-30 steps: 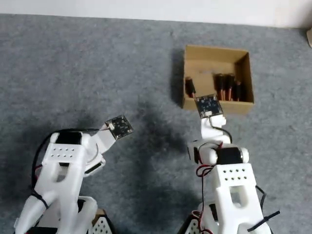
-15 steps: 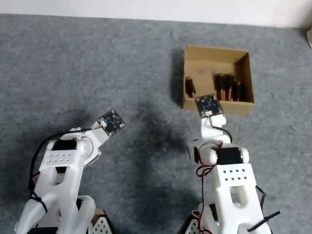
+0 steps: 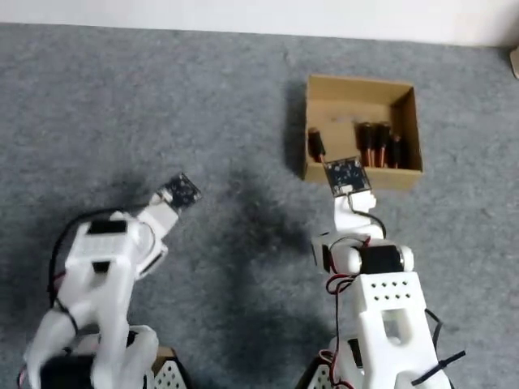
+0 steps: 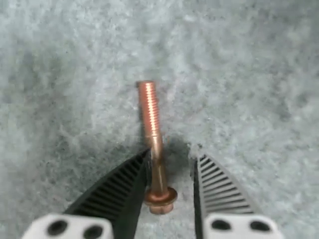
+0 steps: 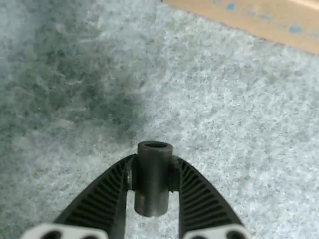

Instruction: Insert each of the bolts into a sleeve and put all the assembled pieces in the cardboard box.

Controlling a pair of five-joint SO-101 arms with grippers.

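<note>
A copper bolt (image 4: 152,129) lies lengthwise between the fingers of my left gripper (image 4: 172,153), its flanged head toward the wrist. The gripper is open: the bolt rests against one finger (image 4: 124,184) and a gap separates it from the other. My right gripper (image 5: 154,160) is shut on a black sleeve (image 5: 152,179), whose open end points away from the wrist, over the carpet. The cardboard box (image 3: 357,81) stands at the back right in the high view. It holds several dark sleeves with copper bolts (image 3: 377,144). The right arm (image 3: 381,300) stands just in front of the box.
Grey carpet (image 3: 162,105) covers the whole table. The box's front wall (image 5: 259,20) runs along the far edge of the right wrist view. The left arm (image 3: 101,267) is at the front left.
The left arm has swung to the left and its wrist has tipped, with its camera board now farther left and back. The right arm has kept still.
</note>
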